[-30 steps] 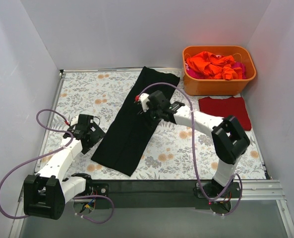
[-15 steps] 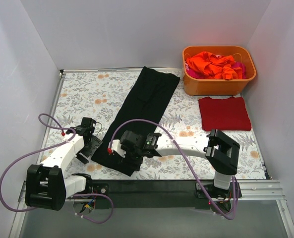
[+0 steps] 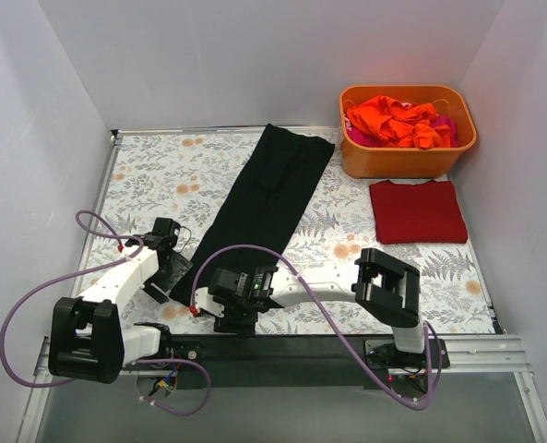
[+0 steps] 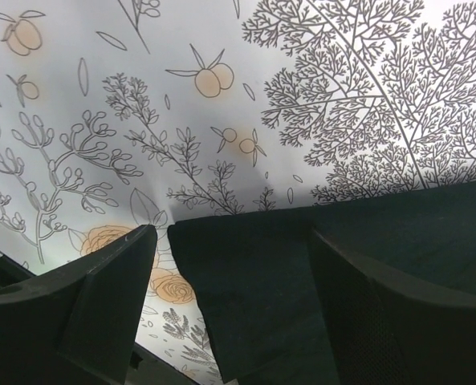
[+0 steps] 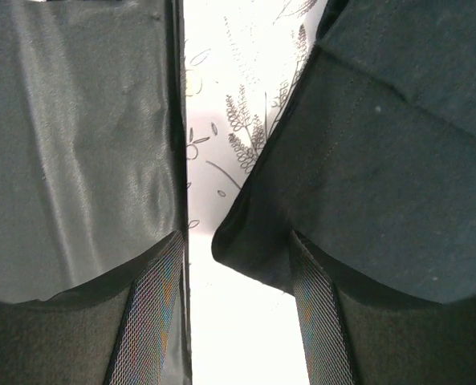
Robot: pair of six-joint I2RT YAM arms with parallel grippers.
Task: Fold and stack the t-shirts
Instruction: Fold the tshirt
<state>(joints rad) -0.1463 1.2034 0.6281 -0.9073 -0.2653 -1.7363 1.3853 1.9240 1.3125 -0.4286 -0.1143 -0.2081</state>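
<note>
The large black t-shirt (image 3: 268,198) lies as a long folded strip running diagonally from the back centre to the front left. My left gripper (image 3: 172,277) is open at its near left corner; in the left wrist view that corner (image 4: 254,289) lies between the fingers (image 4: 101,305). My right gripper (image 3: 225,309) is open at the strip's near end, and in the right wrist view the shirt's near corner (image 5: 366,160) lies between its fingers (image 5: 145,321). A folded dark red t-shirt (image 3: 418,210) lies flat at the right. Orange and pink t-shirts (image 3: 398,120) are piled in the tub.
The rigid orange tub (image 3: 407,157) stands at the back right. The floral tablecloth (image 3: 162,175) covers the table. The table's dark front rail (image 3: 282,351) runs just below my right gripper. White walls close in the left, back and right.
My right arm has swept from the middle of the black shirt down to its near end. My left gripper has shifted slightly nearer, to the shirt's near left corner. The shirt has not moved.
</note>
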